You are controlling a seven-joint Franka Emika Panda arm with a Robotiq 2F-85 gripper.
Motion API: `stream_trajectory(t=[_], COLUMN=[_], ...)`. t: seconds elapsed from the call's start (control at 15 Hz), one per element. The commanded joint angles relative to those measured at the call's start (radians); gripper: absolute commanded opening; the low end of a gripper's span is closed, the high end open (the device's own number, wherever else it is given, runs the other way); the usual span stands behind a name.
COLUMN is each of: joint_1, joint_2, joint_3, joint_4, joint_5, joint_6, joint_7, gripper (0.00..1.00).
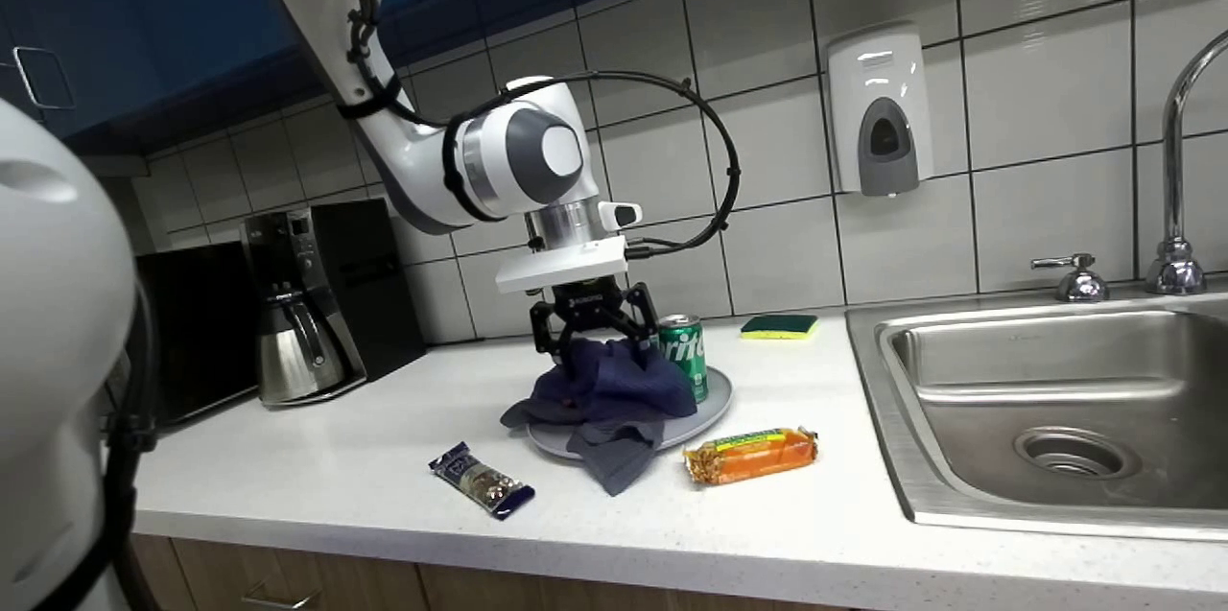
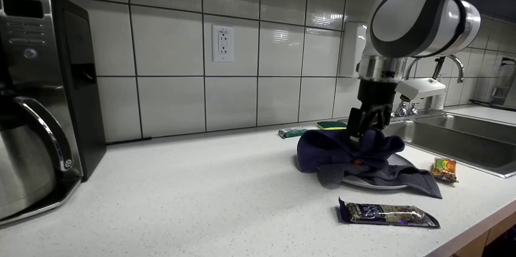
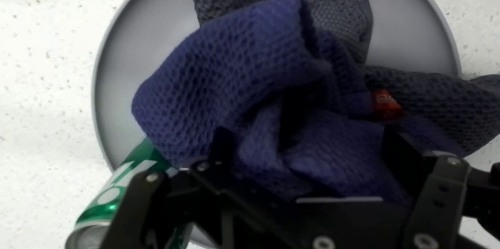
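Observation:
A crumpled dark blue and grey towel (image 1: pixel 619 386) is heaped on a round grey plate (image 3: pixel 131 73), with corners draped over the rim. My gripper (image 1: pixel 602 357) points down into the blue part of it. In the wrist view the fingers (image 3: pixel 402 159) stand wide apart, with loose folds of towel between them and no visible squeeze. A red tag (image 3: pixel 386 104) shows on the cloth. Close beside the gripper, a green soda can (image 1: pixel 684 357) stands upright at the plate's edge; the wrist view shows its top (image 3: pixel 91 233). The fingertips are partly lost in dark cloth.
A nut bar (image 2: pixel 387 214) and an orange snack pack (image 1: pixel 751 456) lie on the counter near the plate. Toward the wall are a sponge (image 1: pixel 779 326) and a green packet (image 2: pixel 292 132). A steel sink (image 1: pixel 887 419) and a coffee maker (image 1: pixel 302 304) flank the area.

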Motion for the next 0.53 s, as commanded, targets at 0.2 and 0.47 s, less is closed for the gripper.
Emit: stream_trajectory(t=[0.2,0.47], joint_1=[-0.012,-0.012], joint_2=[0.044,0.057], joint_3=[0.016,0.02], joint_4=[0.057,0.07], joint_5=[-0.036,-0.034], joint_6=[0.01,0.005], joint_7=[0.038,0.027], gripper=[1.0,1.0])
